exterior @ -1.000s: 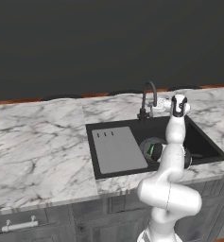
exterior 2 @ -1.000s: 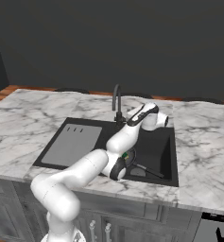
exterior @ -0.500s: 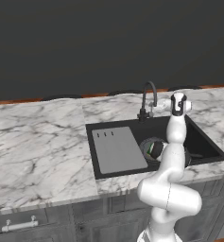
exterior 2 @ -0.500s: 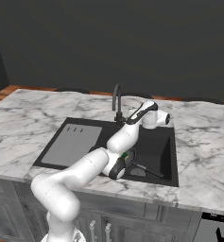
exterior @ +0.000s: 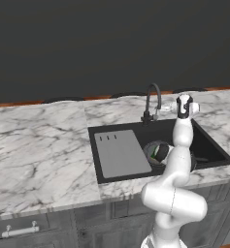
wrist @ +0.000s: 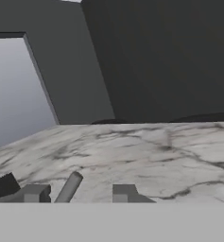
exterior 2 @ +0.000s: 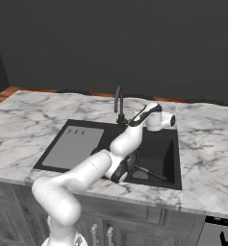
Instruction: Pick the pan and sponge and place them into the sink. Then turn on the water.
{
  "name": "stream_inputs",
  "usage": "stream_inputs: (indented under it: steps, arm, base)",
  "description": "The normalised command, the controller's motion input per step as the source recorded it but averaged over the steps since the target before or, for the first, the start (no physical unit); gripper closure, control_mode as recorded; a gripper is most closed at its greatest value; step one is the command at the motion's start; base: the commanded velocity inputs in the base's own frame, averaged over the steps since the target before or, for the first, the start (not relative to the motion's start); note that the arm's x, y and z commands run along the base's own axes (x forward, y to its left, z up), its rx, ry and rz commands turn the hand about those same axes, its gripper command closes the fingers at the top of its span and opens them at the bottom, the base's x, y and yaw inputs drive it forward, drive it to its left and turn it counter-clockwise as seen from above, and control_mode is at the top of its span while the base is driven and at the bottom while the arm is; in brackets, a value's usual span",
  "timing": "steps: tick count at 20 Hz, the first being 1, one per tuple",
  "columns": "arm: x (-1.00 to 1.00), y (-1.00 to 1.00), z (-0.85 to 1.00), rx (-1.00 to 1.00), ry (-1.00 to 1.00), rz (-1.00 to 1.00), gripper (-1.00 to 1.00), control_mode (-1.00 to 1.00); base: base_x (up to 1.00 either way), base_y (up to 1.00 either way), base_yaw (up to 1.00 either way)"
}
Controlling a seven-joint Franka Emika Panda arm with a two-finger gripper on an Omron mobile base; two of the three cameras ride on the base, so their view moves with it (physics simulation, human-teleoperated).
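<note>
Jaws stand apart in the hand view, the two grey fingertips set with a clear gap between them and nothing clamped in that gap. A short grey rod slants up from the bottom edge between the tips, nearer the left one; whether it touches that tip I cannot tell. Beyond it lies the marble worktop, with a dark wall behind.

From the left base view the gripper reaches sideways from the white wrist toward the tap, close beside the tap's base at the back rim of the sink. The right base view shows the same hand just right of the tap, hanging over the rear edge of the basin.

The pan lies inside the black basin, just right of the grey drainboard, partly hidden by the arm. Its long handle runs toward the front right corner of the basin in the right base view. The sponge rests in the pan, showing a sliver of green and pale yellow beside the arm; in the right base view a small green patch peeps out by the arm's elbow.

The drainboard fills the left part of the sink, with three short slots near its back edge. No water can be made out at the spout.
</note>
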Motion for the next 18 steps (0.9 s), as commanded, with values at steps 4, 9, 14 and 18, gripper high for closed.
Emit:
stream_inputs:
  steps: [4,9,14,18]
  arm:
    - [0.00,-0.59,-0.26,0.00,0.01,-0.07,1.00,-1.00]
    - [0.00,-0.53,-0.30,0.00,0.00,-0.06,1.00,-1.00]
    - [-0.05,-0.31,-0.16,0.00,0.00,-0.05,1.00,-1.00]
    - [-0.28,-0.09,0.00,0.00,0.00,-0.01,1.00,-1.00]
  base:
    - [0.00,0.00,0.00]
    - [0.00,0.00,0.00]
    - [0.00,0.00,0.00]
    - [0.00,0.00,0.00]
